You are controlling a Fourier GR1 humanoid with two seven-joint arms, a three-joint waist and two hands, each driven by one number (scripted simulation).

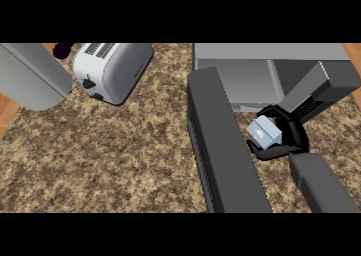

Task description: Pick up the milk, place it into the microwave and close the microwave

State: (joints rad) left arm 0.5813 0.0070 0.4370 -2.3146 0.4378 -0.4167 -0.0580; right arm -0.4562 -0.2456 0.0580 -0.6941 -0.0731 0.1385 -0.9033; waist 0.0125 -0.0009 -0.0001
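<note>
Right robot hand: the right robot hand (282, 135) is curled round the milk (263, 132), black fingers above and below the carton, so it is clamped on it and carrying it clear of the counter (102, 160).
Why held so: the fingers wrap the carton from its far side, which leaves its pale face turned toward the microwave door (223, 150); judged from the task, this grip lets the forearm push the carton forward into the opening without regrasping.
Milk: a small light-blue and white carton, tilted in the grasp, just in front of the microwave (275, 67) and just right of its door, not yet inside the cavity.
Milk against the robot hand: enclosed by it, the palm to the carton's right and the fingertips reaching round toward the door side; only part of the carton shows between them.
Microwave: its door stands swung out toward the viewer, a long dark slab running down from the microwave's left front corner; open this way it leaves the grey interior free for the carton.
Step in hand: likely the carry toward the cavity; placing and closing the door remain to be done.
Left robot hand: not visible anywhere.
Toaster: the toaster (110, 70) sits well left of the microwave, apart from the action.
</note>
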